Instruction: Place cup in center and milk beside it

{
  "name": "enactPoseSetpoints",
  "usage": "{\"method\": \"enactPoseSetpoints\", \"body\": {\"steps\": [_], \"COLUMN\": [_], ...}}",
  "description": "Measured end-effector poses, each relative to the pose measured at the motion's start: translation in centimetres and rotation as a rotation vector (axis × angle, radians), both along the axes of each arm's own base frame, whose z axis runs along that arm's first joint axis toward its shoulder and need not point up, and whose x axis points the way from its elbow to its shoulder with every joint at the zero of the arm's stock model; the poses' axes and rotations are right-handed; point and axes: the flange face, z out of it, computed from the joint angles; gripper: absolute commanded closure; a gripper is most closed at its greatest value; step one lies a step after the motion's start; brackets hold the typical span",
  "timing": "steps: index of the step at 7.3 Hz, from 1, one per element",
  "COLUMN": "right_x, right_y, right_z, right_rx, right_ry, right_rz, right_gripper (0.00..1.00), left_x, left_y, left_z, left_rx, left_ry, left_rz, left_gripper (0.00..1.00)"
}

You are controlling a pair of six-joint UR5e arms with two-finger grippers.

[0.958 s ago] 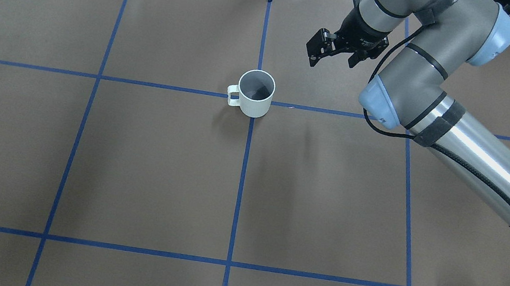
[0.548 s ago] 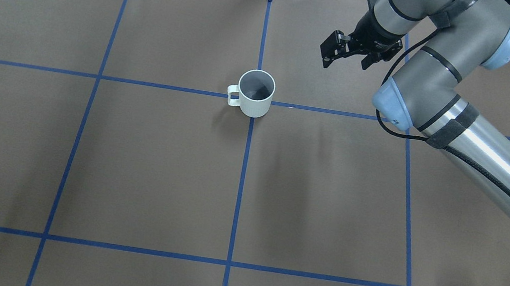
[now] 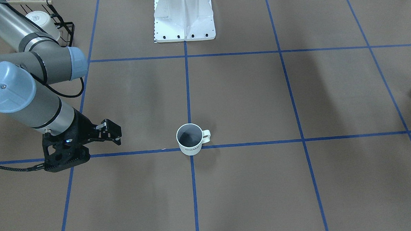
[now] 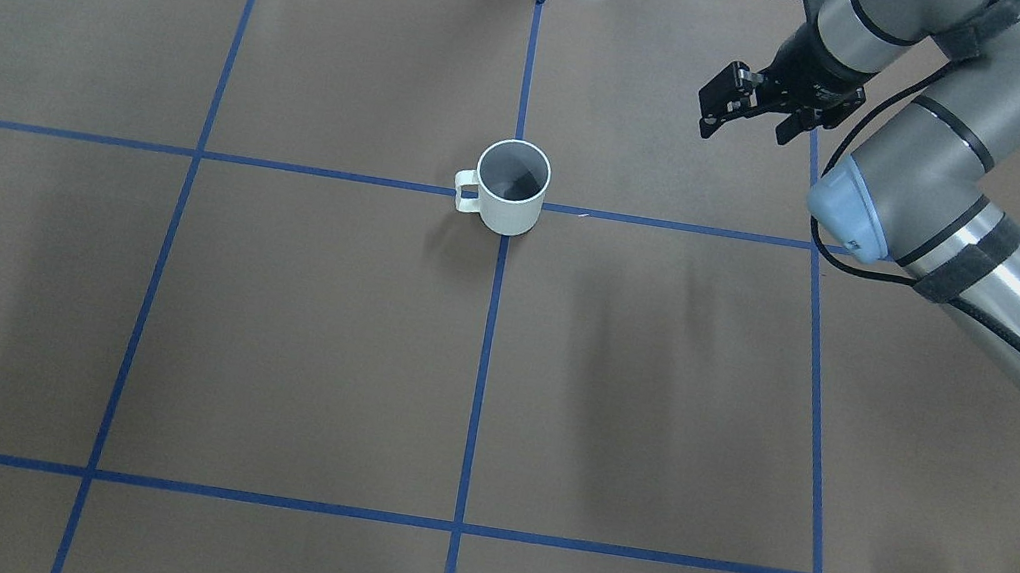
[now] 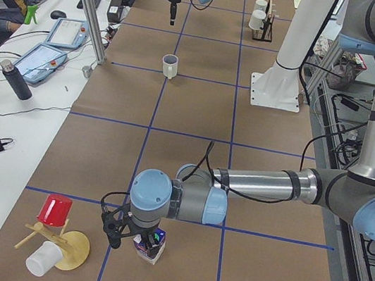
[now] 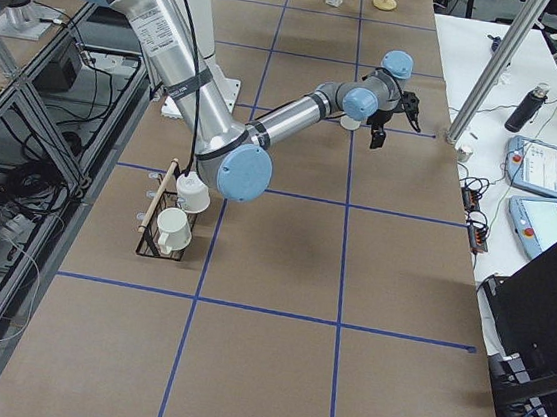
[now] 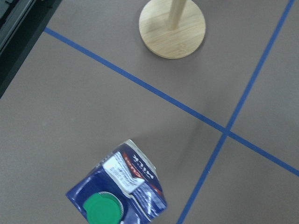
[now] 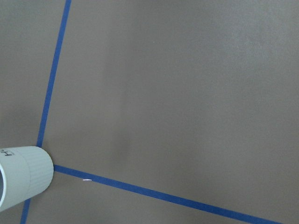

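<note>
- The HOME cup (image 4: 511, 194) stood upright at the middle of the table (image 4: 312, 328).
- The right gripper (image 4: 749, 120) hung open and empty, well apart from it.
- The left gripper (image 5: 132, 239) was at the milk carton (image 5: 152, 249); it was open and not gripping.

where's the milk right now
In the exterior left view the milk stands at the table's near end, on the robot's left, beside the wooden stand and far from the cup.

rack (image 6: 143, 246): 2 white mugs (image 6: 192, 195) | wooden stand (image 7: 172, 28) | red cup (image 5: 55, 209)

Overhead and front-facing cameras look down from opposite sides, sharing the cup (image 4: 510, 206).
</note>
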Motion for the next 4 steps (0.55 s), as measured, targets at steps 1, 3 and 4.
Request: {"method": "enactPoseSetpoints", "body": {"steps": [1,3,4], "right_x": [0.13,0.28,0.55], "right_y": [0.13,0.34,0.71], "right_z": [0.20,0.41,0.53], "right_rx": [-0.001,-0.001,0.003], "right_ry": [0.001,0.004,0.004], "right_rz": [0.001,0.006,0.008], "right_gripper": [0.00,0.00,0.00], "left_x": [0.06,0.19,0.20], "left_y": [0.42,1.22,1.24], "left_z": [0.47,1.22,1.36], "left_rx": [-0.025,-0.074,-0.092], "left_ry": [0.004,0.014,0.018], "left_rz": [-0.026,-0.067,-0.087], "left_gripper": [0.02,0.02,0.02]}}
